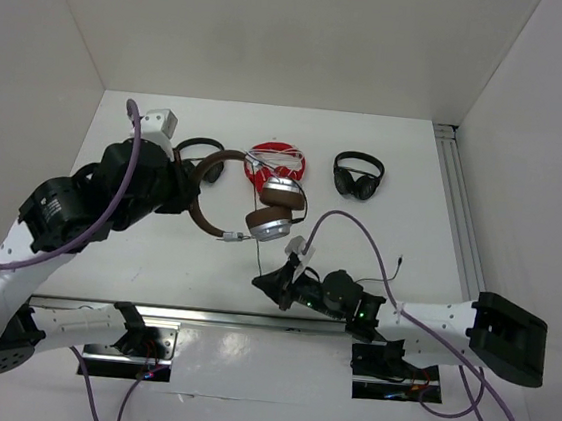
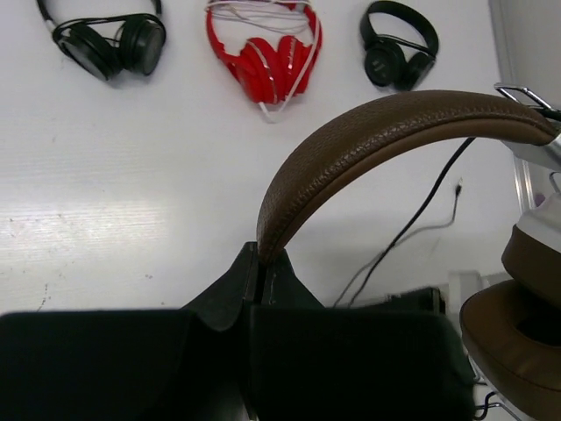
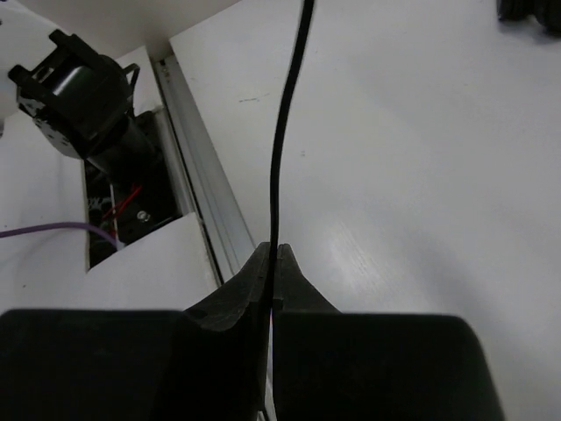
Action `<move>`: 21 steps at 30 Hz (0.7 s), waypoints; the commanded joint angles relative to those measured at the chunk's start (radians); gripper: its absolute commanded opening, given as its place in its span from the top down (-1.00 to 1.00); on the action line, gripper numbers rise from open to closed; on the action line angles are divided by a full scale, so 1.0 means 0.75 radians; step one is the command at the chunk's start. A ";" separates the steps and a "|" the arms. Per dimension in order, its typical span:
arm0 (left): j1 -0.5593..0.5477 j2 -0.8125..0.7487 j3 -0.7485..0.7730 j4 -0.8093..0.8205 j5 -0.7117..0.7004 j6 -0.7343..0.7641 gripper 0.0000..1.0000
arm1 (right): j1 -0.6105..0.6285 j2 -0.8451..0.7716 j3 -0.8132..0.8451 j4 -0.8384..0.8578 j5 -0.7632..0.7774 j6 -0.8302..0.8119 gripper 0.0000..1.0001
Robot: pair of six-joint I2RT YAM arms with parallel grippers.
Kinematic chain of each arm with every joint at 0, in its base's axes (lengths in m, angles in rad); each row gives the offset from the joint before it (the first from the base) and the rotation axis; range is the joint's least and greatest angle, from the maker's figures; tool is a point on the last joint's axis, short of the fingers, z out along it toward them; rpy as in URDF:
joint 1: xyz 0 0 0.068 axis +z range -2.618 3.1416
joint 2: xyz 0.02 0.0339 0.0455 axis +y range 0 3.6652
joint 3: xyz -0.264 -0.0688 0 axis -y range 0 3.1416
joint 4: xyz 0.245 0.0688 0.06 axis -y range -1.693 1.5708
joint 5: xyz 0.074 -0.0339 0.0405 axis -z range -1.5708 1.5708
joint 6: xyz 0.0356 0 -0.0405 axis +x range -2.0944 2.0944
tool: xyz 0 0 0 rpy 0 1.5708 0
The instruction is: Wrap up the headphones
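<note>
Brown leather-look band first. From the top camera, the over-ear headphones with brown headband and silver-and-brown ear cups (image 1: 272, 224) sit mid-way across the white table (image 1: 404, 183), just in front of the red pair with white cord (image 1: 274, 158). Your left gripper (image 1: 190, 197) is clamped on the left end of the headband. The thin black cable (image 1: 258, 258) drops past the lower cup straight toward the near edge, into your right gripper (image 1: 273, 284).

From the left wrist, the jaws are clenched on the edge of the headband (image 2: 377, 132). It arches up and to the right, with a cup at the far right of the frame, and the cable trails over the table beneath the arch.

From the right wrist, the jaws are pinched on the cable, which runs straight away from the fingertips, up the frame.

So the cable's long axis lies from the cups to the right gripper, and the right arm is the nearer one to it. I'd judge that winding calls for carrying that hand around the cups while the left holds the frame steady. Any free tail beyond the pinch could snag.
</note>
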 commanded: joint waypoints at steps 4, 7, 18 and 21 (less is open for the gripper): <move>0.006 -0.019 -0.080 0.218 -0.191 -0.199 1.00 | 0.187 0.088 0.018 0.242 0.101 0.024 0.95; 0.006 -0.007 -0.113 0.251 -0.179 -0.227 1.00 | 0.238 0.137 0.048 0.273 0.128 0.024 0.93; 0.006 -0.007 -0.138 0.270 -0.208 -0.264 1.00 | 0.238 0.434 0.128 0.582 -0.107 0.138 0.83; 0.019 -0.019 -0.138 0.270 -0.220 -0.264 1.00 | 0.252 0.516 0.128 0.676 -0.131 0.171 0.80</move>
